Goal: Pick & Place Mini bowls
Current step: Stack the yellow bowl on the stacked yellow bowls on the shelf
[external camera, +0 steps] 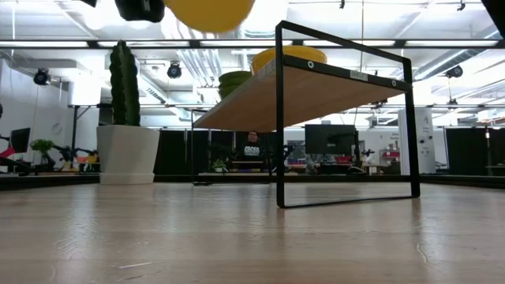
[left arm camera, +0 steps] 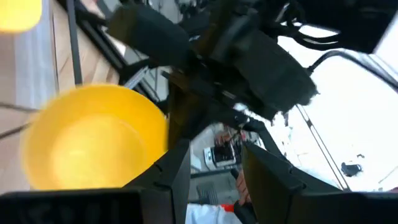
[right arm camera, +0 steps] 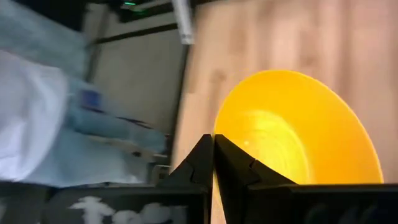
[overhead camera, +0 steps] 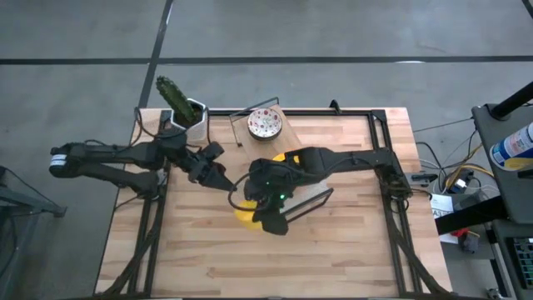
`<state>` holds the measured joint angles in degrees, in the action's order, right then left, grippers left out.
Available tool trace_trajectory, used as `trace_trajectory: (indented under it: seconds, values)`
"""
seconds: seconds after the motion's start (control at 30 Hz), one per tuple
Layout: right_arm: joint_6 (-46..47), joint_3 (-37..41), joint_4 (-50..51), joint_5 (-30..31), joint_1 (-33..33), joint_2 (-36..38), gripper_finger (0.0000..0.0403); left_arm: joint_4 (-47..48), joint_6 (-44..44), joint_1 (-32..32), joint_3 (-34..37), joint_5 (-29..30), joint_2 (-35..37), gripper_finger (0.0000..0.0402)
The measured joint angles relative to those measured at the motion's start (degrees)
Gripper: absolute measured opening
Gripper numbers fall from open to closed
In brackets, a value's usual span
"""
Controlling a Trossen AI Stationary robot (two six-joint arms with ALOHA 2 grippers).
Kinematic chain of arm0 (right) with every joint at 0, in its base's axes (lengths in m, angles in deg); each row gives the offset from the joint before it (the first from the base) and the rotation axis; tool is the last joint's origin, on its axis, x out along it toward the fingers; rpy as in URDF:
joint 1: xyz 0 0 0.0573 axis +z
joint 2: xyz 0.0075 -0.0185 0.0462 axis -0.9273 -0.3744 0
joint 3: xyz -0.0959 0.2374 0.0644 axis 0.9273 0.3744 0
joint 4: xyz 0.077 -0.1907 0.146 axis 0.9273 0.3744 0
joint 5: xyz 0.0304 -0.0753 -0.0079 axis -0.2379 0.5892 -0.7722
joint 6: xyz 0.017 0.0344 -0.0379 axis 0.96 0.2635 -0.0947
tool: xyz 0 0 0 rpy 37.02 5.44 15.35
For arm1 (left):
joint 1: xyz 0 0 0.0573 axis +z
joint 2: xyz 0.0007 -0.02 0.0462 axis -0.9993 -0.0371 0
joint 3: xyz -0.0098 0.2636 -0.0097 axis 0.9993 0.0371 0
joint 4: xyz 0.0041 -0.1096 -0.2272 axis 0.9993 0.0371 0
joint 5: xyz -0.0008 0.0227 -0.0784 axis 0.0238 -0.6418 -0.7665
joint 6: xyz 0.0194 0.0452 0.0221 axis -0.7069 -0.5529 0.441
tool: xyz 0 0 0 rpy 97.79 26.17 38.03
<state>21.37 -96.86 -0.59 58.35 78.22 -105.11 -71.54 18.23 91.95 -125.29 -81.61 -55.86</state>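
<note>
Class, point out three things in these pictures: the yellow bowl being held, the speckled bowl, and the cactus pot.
yellow bowl (right arm camera: 292, 134): right wrist view, on its inner surface.
speckled bowl (overhead camera: 265, 123): high view, centre of its patterned inside.
cactus pot (external camera: 129, 154): low view, on its white front wall.

Yellow bowl (overhead camera: 243, 213) mostly hidden under right claw (overhead camera: 265, 218); low view crops its top
</note>
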Motion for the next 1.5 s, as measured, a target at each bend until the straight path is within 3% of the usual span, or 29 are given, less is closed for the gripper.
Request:
trace_trajectory:
  seconds: [0.37, 0.67, 0.97, 1.5]
  values:
    - [-0.9, -2.19, 8.24, 20.63, -0.24, 3.45, 0.0008, -0.02, -1.96, 0.0, 0.0, 5.2, 4.73, 0.0135]
    - [4.78, -2.26, 19.86, 37.87, -0.39, 5.64, 0.0008, 0.07, -2.22, -0.02, 0.04, 6.58, 5.06, 0.0135]
    - [8.36, -1.81, 22.43, 41.4, -0.52, 5.25, 0.0008, 0.11, -2.67, -0.02, 0.09, 6.6, 4.95, 0.0135]
    - [11.57, 8.53, 16.8, 41.3, -1.42, 5.13, 0.0008, 0.11, -1.91, -0.02, 0.09, 6.6, 4.99, 0.0135]
